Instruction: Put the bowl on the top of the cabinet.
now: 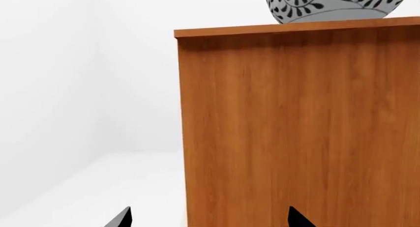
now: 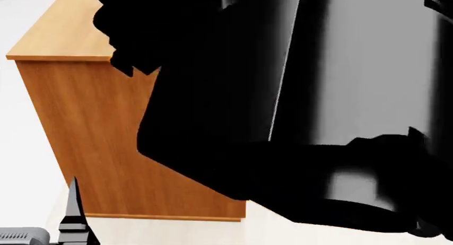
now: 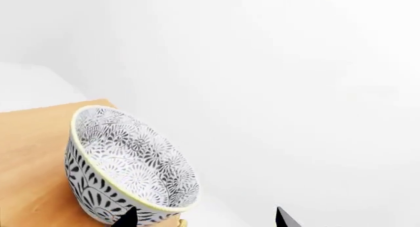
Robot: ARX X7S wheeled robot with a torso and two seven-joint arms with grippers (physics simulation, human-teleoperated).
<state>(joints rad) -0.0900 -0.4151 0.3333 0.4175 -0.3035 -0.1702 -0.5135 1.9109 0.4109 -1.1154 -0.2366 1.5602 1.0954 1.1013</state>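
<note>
Just ahead of my right gripper, whose fingertips stand spread and grasp nothing, the bowl rests on the flat top of the cabinet. My left gripper, fingers likewise parted and empty, hangs low before the cabinet's wooden side, the bowl high above it.

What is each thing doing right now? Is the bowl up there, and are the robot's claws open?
bowl: sitting on top of the cabinet, near an edge, nothing inside.
cabinet: standing upright, bowl on its flat top.
left gripper: open, empty, facing the cabinet's side.
right gripper: open, one fingertip beside the bowl, not squeezing it.
</note>
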